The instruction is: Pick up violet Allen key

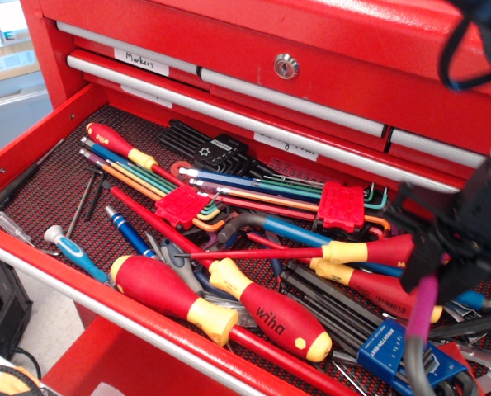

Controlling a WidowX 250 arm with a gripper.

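observation.image: fingers (433,268) clamp violet Allen key (420,309) above drawer (55,177)

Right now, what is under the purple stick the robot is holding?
Under the thick violet metal Allen key lie a red-and-yellow screwdriver and blue-holdered hex keys. The black tool covers its top end.

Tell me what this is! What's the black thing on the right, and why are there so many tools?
This is one photo, taken from above and in front of a red toolbox drawer that is pulled open. Inside lie red-and-yellow screwdrivers, thin rainbow-coloured keys clipped in red holders, and a blue key set. The black thing is a robot's gripper, its hand. It is pinching the violet Allen key, a thick purple metal rod, which hangs down from it above the other tools.
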